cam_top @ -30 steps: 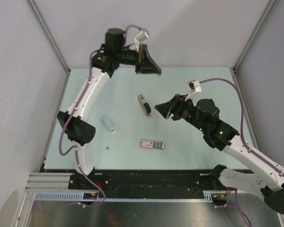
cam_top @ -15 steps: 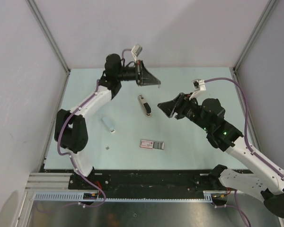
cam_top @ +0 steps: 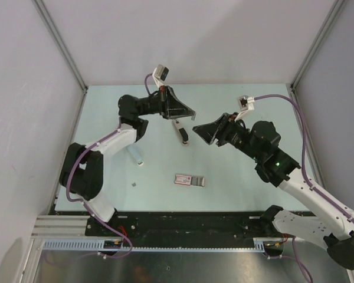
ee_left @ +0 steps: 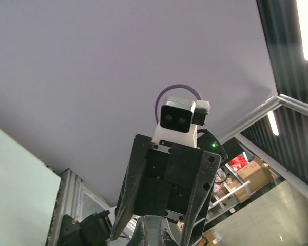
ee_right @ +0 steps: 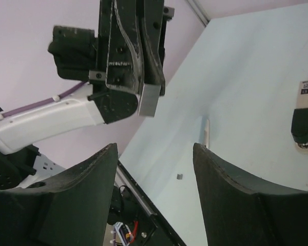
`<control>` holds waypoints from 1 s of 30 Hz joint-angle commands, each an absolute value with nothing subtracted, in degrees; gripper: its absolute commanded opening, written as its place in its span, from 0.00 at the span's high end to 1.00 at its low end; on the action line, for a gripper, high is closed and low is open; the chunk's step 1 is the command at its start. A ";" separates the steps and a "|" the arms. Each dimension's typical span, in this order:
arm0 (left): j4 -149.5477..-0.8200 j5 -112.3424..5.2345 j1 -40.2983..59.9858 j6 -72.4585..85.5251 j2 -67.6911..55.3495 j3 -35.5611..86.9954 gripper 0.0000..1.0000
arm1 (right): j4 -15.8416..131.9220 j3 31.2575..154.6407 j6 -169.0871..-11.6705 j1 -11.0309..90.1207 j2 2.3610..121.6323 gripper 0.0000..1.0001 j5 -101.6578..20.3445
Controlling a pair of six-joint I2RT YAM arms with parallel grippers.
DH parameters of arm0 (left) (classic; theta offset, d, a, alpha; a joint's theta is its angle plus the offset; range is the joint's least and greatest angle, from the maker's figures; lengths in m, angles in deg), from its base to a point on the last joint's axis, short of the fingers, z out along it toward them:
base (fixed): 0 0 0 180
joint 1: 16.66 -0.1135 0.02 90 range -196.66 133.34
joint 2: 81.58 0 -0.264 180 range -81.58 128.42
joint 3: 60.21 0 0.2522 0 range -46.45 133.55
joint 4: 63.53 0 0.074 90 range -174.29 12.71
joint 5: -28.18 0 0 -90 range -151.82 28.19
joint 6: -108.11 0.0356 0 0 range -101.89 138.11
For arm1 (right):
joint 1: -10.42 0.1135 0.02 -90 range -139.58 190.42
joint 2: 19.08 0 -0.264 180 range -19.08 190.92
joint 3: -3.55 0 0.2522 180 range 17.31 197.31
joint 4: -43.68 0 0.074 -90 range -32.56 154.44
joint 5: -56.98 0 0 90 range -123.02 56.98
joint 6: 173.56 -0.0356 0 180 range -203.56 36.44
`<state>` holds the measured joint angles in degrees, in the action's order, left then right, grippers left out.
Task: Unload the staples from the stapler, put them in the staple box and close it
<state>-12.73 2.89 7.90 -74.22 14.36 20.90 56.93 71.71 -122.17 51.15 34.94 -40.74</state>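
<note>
The stapler (cam_top: 182, 132) lies on the pale green table, dark body with a pale top, and shows at the right edge of the right wrist view (ee_right: 302, 115). My left gripper (cam_top: 190, 116) hovers over its far end, pointing right. It is shut on a small pale grey piece (ee_right: 149, 100), also seen in the left wrist view (ee_left: 156, 231); I cannot tell whether it is staples. My right gripper (cam_top: 202, 132) is open and empty, raised just right of the stapler and facing the left gripper (ee_right: 143, 77). A tiny grey bit (cam_top: 133, 185) lies on the table.
A flat pink-and-white box (cam_top: 190, 180) lies near the front middle. A pale blue-grey bar (cam_top: 135, 155) lies to the left and shows in the right wrist view (ee_right: 206, 132). Frame posts stand at the table's back corners.
My left gripper has come down from the back wall toward the stapler, turning to point right. My right gripper has risen slightly.
</note>
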 commanded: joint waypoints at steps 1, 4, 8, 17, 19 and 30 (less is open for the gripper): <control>0.41 2.87 8.55 -81.30 12.45 18.89 1.00 | 50.35 72.99 -124.26 50.80 35.18 0.36 -42.86; 0.61 2.98 8.99 -81.29 12.23 18.58 1.00 | 49.00 73.02 -125.07 50.81 35.68 0.37 -42.75; 0.67 2.81 9.33 -80.86 11.81 17.41 1.00 | 47.73 73.20 -125.80 50.79 36.36 0.39 -42.34; 0.71 2.02 9.36 -79.52 11.52 16.40 0.99 | 46.82 73.70 -127.37 50.71 38.15 0.54 -42.31; 0.77 1.87 9.40 -79.22 11.57 16.33 1.00 | 46.77 73.73 -127.58 50.75 38.31 0.58 -42.41; 0.76 1.61 9.51 -78.01 11.63 15.82 1.00 | 46.16 73.70 -128.43 50.79 39.31 0.73 -42.81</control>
<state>-2.70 2.41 9.10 -79.34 14.30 16.38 49.02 71.71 -127.90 50.93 38.91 -42.14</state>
